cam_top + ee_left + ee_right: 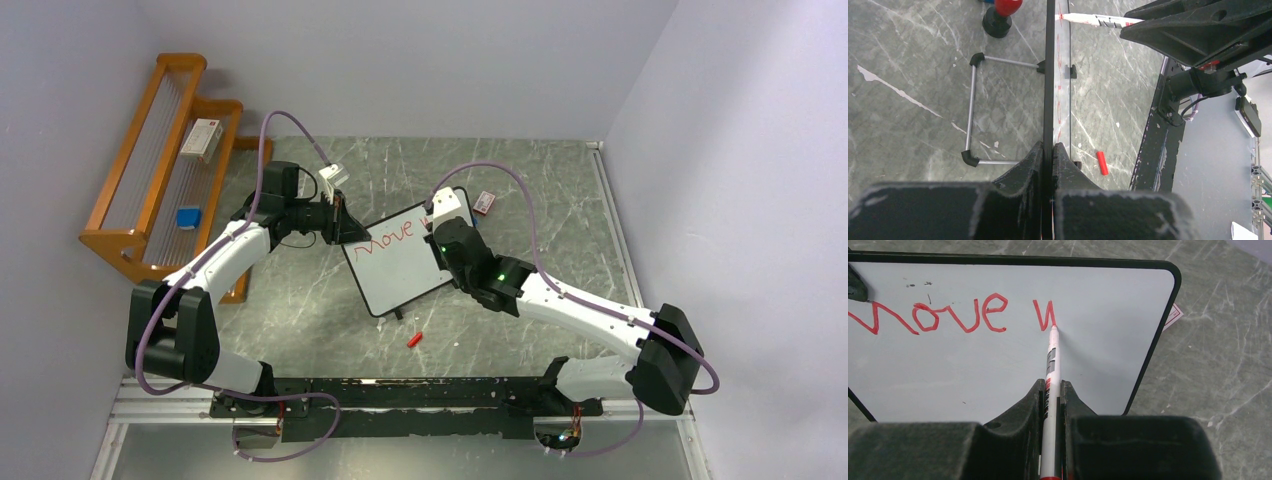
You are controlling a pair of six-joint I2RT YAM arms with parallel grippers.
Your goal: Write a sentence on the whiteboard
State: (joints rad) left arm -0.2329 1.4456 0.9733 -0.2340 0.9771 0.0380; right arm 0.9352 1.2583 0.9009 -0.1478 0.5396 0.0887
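The whiteboard (400,275) stands mid-table with "Move" and part of another letter in red on it. My left gripper (345,226) is shut on its upper left edge; in the left wrist view the black frame (1049,75) runs edge-on between the gripper (1049,146). My right gripper (1050,384) is shut on a white marker (1052,355). The marker's red tip touches the whiteboard (998,360) at the end of the last stroke. In the top view the right gripper (437,232) sits over the board's right part.
A red marker cap (414,339) lies on the table in front of the board. A small card (485,202) lies behind its right corner. A wooden rack (135,165) with a box (202,139) stands at the far left. The board's wire stand (972,110) juts out behind it.
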